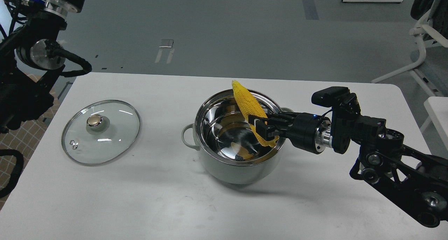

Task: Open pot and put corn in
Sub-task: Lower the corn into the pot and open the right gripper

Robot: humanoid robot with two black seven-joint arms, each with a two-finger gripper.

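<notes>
desk: white rounded-corner desk, near edge out of frame, far edge against the grey floor.
right arm: black, enters from the near right corner and reaches left across the desk toward the pot.
right gripper: fingers closed on the lower part of the cob, over the pot's right rim.
corn: bright yellow tapered corn cob with kernel rows, held tilted, narrow tip up and pointing to the far edge, thick end down inside the pot opening. Can't tell if the low end touches the steel wall.
pot: round pale grey-green pot with shiny steel interior and rim, upright, uncovered, roughly mid-desk, a bit right of centre. One loop handle visible on its left side; the right one mostly hidden behind the gripper. Yellow reflection of the cob on the inner wall.
lid: round glass lid with gold knob, flat on the desk, knob up, well apart from the pot, toward the left edge.
left arm: black, off the desk by the far left corner, raised.
left gripper: out of frame, can't tell its state.
</notes>
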